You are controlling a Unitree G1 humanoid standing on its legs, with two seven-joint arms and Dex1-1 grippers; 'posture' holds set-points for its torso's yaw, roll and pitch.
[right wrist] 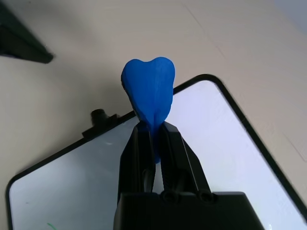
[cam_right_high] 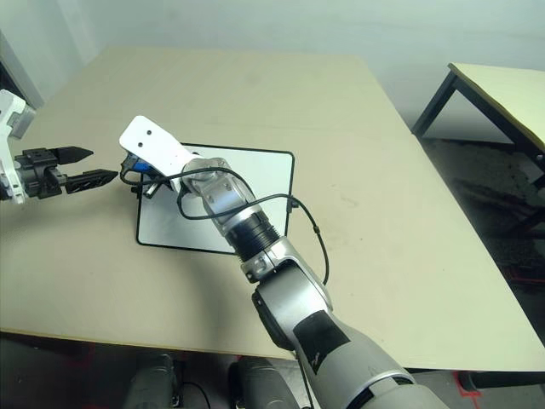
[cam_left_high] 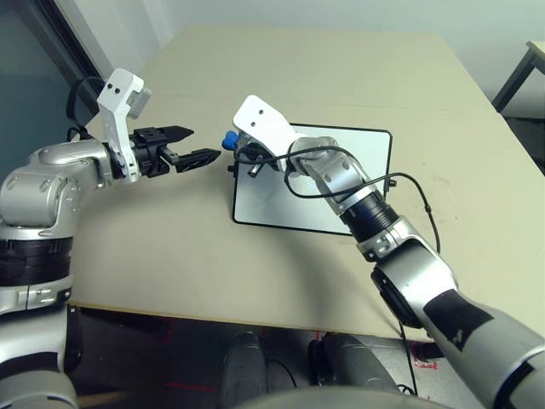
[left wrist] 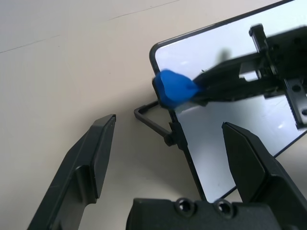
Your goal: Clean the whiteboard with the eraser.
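Green mark on whiteboard [right wrist: 230, 158] corner, right wrist view.

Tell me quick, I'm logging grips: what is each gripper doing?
Left gripper: open, holding nothing.
Right gripper: shut on the eraser, over the whiteboard.

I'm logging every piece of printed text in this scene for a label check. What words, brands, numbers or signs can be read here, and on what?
None can be read.
The whiteboard: no writing legible; a tiny green mark near one edge in the right wrist view is no letter.
The eraser: plain blue, no label, pinched in the shut right hand.
The left hand, open beside the board: plain black, no marking.
The table: bare, no text.
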